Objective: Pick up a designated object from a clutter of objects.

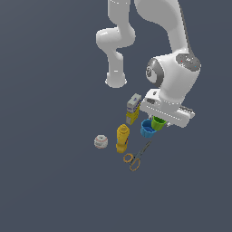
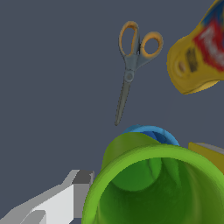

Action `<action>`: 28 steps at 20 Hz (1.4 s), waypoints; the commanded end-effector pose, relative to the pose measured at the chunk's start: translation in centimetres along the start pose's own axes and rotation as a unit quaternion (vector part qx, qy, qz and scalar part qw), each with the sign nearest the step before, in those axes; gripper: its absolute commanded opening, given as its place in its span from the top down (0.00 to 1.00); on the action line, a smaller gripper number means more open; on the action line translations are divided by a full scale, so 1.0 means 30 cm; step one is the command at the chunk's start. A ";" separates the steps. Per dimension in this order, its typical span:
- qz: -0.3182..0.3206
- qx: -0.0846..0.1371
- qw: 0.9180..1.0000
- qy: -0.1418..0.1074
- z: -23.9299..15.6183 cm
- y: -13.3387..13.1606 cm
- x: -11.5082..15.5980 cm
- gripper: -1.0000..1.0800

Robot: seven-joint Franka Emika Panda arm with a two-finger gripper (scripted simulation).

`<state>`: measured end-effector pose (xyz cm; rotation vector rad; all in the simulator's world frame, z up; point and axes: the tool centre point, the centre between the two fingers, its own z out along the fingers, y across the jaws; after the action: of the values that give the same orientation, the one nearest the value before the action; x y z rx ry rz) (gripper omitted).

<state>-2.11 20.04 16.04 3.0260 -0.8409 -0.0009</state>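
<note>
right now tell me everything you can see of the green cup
The green cup is small, round, plain and bright lime, with a smooth plastic look and nothing visible inside. In the wrist view its open mouth faces the camera and fills much of the picture, with one gripper finger beside its rim. In the exterior view it sits tucked under the gripper, beside the blue cup. Whether the fingers clamp it, or whether it is off the ground, cannot be told.

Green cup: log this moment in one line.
green cup | at gripper, grip unclear | blue cup beside | scissors untouched
</note>
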 end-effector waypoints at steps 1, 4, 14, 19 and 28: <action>0.000 0.001 1.000 0.000 -0.063 0.028 -0.029 1.00; 0.000 0.000 1.000 0.001 -0.136 0.062 -0.063 1.00; 0.000 0.000 1.000 0.000 -0.391 0.174 -0.178 1.00; 0.000 0.000 1.000 0.000 -0.514 0.226 -0.232 1.00; 0.000 0.001 1.000 0.000 -0.664 0.285 -0.294 1.00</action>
<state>-13.71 17.35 35.34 3.0269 -0.8415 -0.0003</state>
